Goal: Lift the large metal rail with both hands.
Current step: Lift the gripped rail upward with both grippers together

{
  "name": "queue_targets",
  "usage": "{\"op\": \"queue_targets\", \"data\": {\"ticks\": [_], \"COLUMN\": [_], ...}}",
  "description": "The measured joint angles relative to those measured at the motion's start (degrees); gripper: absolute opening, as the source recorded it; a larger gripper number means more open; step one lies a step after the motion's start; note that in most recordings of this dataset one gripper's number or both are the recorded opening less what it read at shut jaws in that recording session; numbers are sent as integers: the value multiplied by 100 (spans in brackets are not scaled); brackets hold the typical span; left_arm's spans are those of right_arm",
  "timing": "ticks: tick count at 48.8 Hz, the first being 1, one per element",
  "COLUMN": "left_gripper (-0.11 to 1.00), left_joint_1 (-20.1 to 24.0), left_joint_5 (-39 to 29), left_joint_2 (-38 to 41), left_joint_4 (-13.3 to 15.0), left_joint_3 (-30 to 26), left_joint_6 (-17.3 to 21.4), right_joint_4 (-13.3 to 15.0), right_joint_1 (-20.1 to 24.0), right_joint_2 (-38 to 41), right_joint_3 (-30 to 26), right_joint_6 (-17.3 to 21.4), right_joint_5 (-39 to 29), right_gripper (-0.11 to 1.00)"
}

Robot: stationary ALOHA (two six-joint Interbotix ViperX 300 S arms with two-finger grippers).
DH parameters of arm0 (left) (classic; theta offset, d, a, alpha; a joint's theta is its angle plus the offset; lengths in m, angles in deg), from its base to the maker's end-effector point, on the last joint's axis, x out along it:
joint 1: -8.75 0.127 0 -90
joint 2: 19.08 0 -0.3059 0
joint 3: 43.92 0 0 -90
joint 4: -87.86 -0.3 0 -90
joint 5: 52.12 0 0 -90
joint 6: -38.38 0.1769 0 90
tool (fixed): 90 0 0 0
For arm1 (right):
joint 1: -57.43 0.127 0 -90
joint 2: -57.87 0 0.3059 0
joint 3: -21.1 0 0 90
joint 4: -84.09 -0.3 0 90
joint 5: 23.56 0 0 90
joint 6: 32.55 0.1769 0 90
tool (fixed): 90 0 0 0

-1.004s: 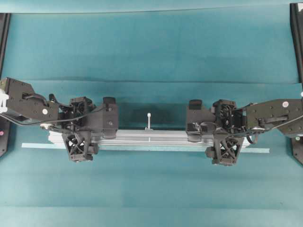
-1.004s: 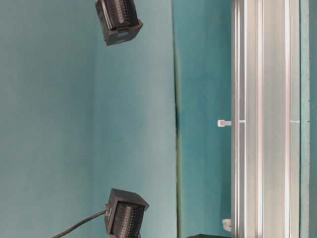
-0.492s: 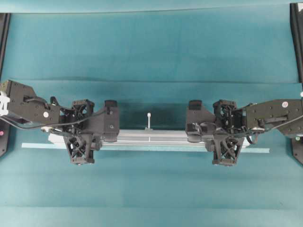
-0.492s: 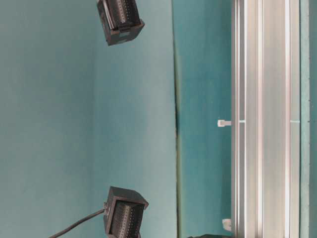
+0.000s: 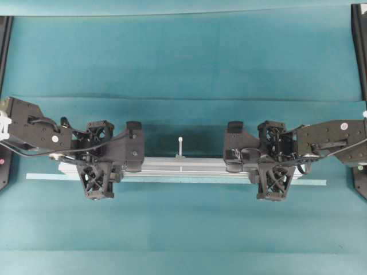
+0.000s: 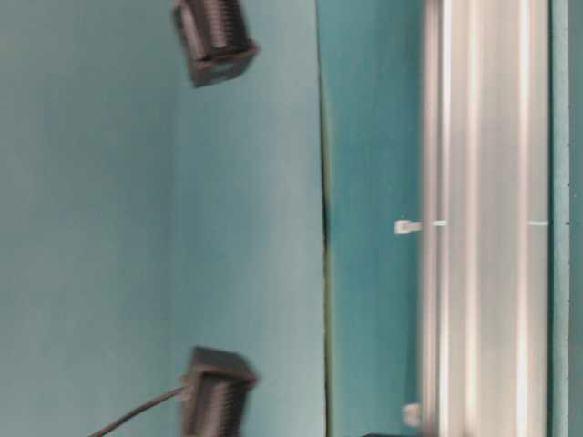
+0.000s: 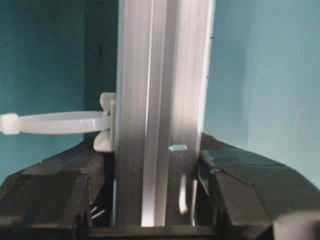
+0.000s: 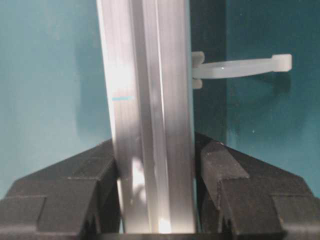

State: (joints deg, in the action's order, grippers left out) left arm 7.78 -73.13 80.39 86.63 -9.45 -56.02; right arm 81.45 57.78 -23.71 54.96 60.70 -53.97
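The jaws of the left gripper (image 7: 157, 200) and right gripper (image 8: 155, 195) are both clamped across the large metal rail (image 5: 189, 167), one near each end, the rail lying lengthwise on the bench (image 5: 183, 63). Raise both ends at equal rate to keep the rail level and avoid twisting. The bench is covered in teal cloth, with a thin pale strip (image 5: 46, 176) beside the rail.

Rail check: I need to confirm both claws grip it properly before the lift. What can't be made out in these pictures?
- Overhead: the grip points are covered by the left claw and right claw, so pad contact is hidden.
- Table-level: the rail is blurred and cut off top and bottom; only parts of the claws show.
- Wrist views: the rail's underside is out of sight, so its clearance above the table cannot be told.
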Motion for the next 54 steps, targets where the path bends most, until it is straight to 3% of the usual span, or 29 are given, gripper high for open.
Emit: {"op": "queue_targets", "data": {"ticks": [28, 54], "left_gripper": [38, 38], "left_joint_1": [-18, -53], "left_joint_5": [-1433, -2355], "left_joint_2": [-1248, -1811], "left_joint_4": [9, 9], "left_joint_3": [-457, -1151], "left_joint_6": [53, 53], "right_joint_4": [-123, -211], "right_joint_1": [0, 26], "right_joint_2": [-844, -1116], "right_joint_3": [-1002, -2162], "right_joint_6": [35, 202], "right_joint_5": [-1960, -3665], "right_gripper": [39, 39]}}
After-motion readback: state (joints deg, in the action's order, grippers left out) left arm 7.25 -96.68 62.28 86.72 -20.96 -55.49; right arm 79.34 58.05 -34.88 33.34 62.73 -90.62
